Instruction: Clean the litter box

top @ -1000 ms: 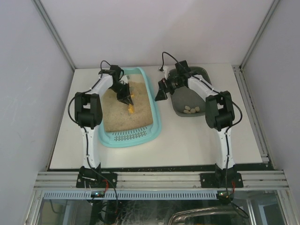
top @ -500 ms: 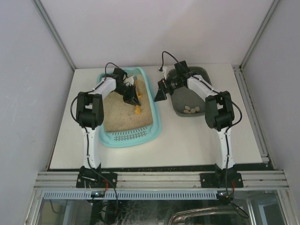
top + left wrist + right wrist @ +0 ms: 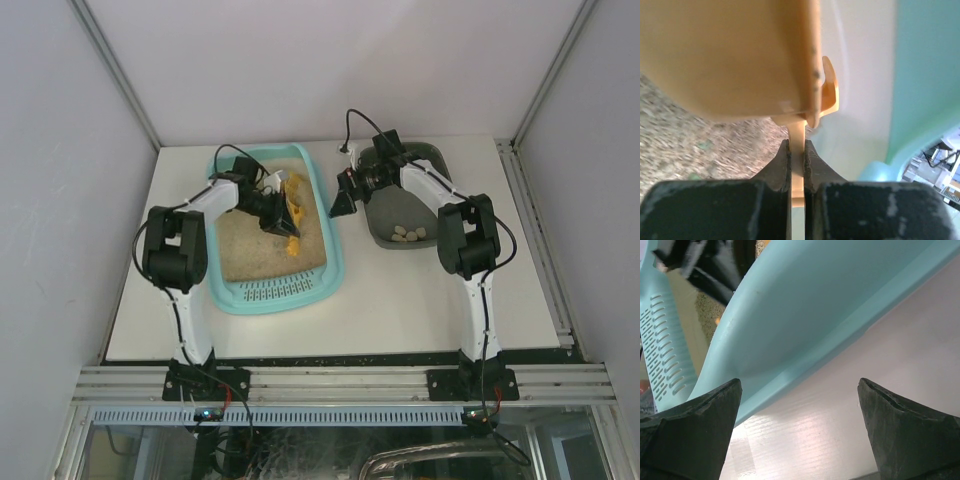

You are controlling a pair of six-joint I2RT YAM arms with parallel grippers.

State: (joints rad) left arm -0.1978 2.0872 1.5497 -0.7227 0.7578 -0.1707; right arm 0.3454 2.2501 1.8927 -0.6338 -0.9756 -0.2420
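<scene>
Litter box point(image 3: 337, 255), a large light-teal rectangular plastic tray with tan sandy litter point(image 3: 250, 250), lies on the left half of the white table point(image 3: 400, 300), its slotted grate strip point(image 3: 275, 290) at the near short end. The left gripper point(image 3: 796, 145) is clamped tight on the thin flat handle of a yellow-orange plastic scoop point(image 3: 740, 55), so the bowl juts out over the litter near the right wall, probably angled to carry clumps. The right gripper point(image 3: 800, 382) hovers with jaws spread wide, holding nothing, just beside the box's outer wall, between it and the dark grey plastic tray point(image 3: 440, 160) holding white lumps point(image 3: 408, 234). It is likely waiting to steady the box.
</scene>
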